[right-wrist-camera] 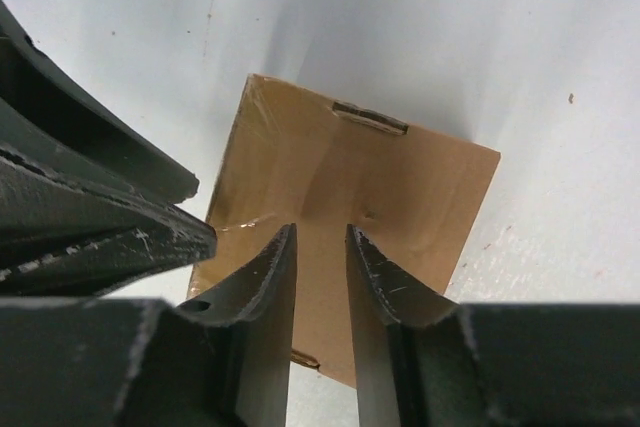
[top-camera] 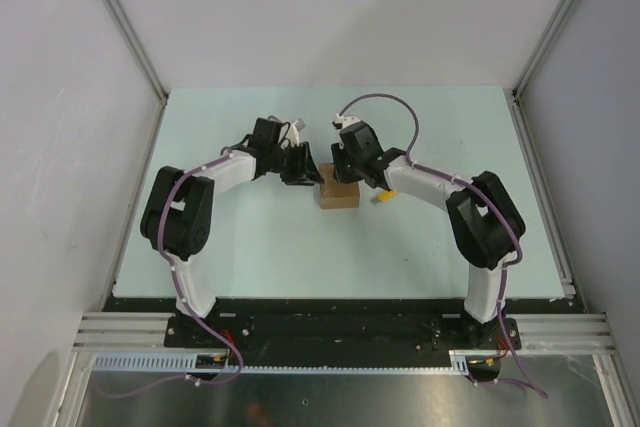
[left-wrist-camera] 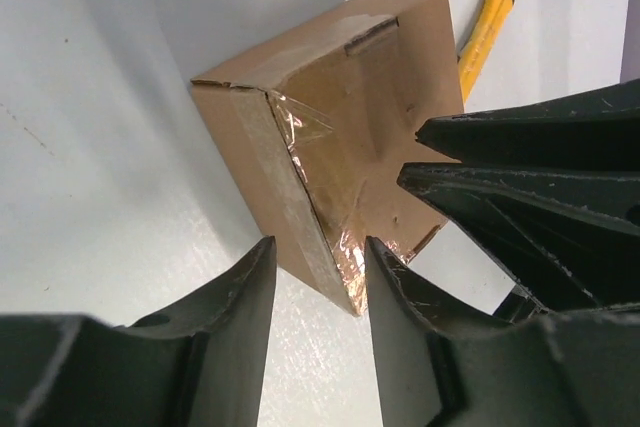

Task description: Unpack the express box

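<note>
Express box (top-camera: 337, 193) sits near the middle of the pale table (top-camera: 240, 247), between the two grippers, its top face upward. From above we see little of it: the right gripper (top-camera: 347, 159) overhangs its far edge and the left gripper (top-camera: 301, 166) crowds its left side. We cannot make out whether any fingertip touches the cardboard.

Being roughly cube-shaped, it shows no clear long axis; in the overhead view its sides lie close to square with the table edges.

In the left wrist view the express box (left-wrist-camera: 340, 137) is plain brown cardboard with shiny, wrinkled clear tape running over the top and down one side, and a small slot near one edge. The left gripper (left-wrist-camera: 320, 257) has its jaws parted, straddling a taped corner. Behind the box, a yellow cutter knife (left-wrist-camera: 490, 22) is partly hidden.

In the right wrist view the express box (right-wrist-camera: 360, 177) lies under the right gripper (right-wrist-camera: 320, 237), whose jaws stand narrowly apart with bare cardboard showing between them.
</note>
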Robot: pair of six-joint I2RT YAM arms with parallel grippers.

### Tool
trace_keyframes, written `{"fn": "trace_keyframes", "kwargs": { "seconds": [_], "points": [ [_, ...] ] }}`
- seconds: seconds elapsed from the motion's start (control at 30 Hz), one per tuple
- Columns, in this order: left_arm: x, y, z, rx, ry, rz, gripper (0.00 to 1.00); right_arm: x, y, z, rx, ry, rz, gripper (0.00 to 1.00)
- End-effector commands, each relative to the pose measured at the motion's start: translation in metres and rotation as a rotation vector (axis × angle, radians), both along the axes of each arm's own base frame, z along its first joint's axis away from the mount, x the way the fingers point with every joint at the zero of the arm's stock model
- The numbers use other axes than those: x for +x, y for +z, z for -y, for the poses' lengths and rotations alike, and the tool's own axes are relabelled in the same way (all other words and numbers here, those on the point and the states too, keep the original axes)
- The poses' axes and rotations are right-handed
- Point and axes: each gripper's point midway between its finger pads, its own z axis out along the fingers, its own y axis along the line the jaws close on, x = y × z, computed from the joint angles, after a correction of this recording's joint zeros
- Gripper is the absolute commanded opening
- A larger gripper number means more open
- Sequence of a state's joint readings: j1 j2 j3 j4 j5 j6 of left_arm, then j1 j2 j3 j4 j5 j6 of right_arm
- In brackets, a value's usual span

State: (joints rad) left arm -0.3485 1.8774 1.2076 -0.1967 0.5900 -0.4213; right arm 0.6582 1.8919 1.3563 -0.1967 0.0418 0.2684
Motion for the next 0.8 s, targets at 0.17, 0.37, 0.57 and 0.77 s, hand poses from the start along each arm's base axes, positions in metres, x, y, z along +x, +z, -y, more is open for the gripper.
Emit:
{"fn": "trace_keyframes", "kwargs": {
  "seconds": [0.17, 0.37, 0.57, 0.77],
  "points": [
    [0.021, 0.006, -0.004, -0.010, 0.083, 0.019, 0.41, 0.007, -0.011, 0.006, -0.112, -0.006, 0.032, 0.26],
    [0.026, -0.006, -0.007, -0.007, 0.101, -0.009, 0.38, 0.004, -0.016, 0.007, -0.233, 0.001, 0.095, 0.50],
    [0.029, -0.011, -0.011, -0.003, 0.115, -0.022, 0.36, 0.001, -0.022, 0.005, -0.316, 0.015, 0.136, 0.57],
    [0.031, -0.011, -0.014, -0.005, 0.121, -0.023, 0.36, -0.003, -0.039, 0.007, -0.368, 0.032, 0.117, 0.57]
  ]
}}
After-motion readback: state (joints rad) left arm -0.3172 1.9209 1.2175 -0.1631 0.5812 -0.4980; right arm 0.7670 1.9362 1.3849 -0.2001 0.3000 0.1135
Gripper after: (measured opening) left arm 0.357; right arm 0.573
